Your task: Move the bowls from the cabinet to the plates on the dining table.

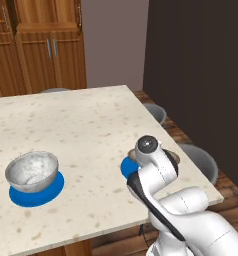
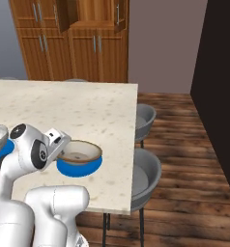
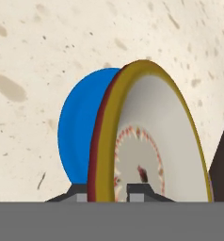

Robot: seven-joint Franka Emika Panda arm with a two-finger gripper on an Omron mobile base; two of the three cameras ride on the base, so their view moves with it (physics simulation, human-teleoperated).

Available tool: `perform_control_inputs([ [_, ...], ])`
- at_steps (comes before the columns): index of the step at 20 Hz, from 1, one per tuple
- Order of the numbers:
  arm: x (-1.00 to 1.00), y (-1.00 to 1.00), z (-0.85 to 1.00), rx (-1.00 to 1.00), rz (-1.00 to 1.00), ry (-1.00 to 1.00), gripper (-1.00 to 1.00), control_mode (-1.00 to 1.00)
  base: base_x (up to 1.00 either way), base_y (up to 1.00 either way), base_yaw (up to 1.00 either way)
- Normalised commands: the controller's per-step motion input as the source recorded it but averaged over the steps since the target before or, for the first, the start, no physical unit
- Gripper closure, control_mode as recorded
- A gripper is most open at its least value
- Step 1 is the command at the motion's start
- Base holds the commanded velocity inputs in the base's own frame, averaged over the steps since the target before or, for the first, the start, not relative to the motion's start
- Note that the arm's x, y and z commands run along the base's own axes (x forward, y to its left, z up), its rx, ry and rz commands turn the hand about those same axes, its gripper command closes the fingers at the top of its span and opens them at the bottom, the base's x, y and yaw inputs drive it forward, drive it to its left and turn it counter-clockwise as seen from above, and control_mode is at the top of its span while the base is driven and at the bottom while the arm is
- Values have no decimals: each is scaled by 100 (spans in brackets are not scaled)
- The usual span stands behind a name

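My gripper point(image 3: 111, 192) is shut on the rim of the shallow beige bowl point(image 3: 151, 141), one fingertip on each side of the brown rim. The bowl point(image 2: 79, 152) is held tilted over a blue plate point(image 2: 78, 170) near the dining table's point(image 2: 88, 108) right edge; I cannot tell whether they touch. In the left base view my arm hides most of this plate point(image 1: 125, 168). The marbled grey-white bowl point(image 1: 32, 170) rests on the other blue plate point(image 1: 38, 194) at the table's left. The wooden cabinet point(image 2: 83, 43) stands behind the table.
Two grey chairs point(image 2: 145, 118) point(image 2: 147, 174) are tucked at the table's right side, over wooden floor. An upper cabinet door point(image 2: 64, 14) hangs open. A dark wall point(image 1: 196, 75) rises on the right. The table's front edge point(image 1: 91, 235) is close to my base.
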Motion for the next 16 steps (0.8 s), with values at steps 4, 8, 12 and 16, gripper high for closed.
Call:
perform_control_inputs([
  [4,12,-1,-54,0,0,0,100,-100,0,0,0],
  [8,23,-2,-46,0,0,0,100,-100,0,0,0],
  [12,39,-7,-56,0,0,0,100,-100,0,0,0],
  [16,36,-10,-49,0,0,0,100,-100,0,0,0],
])
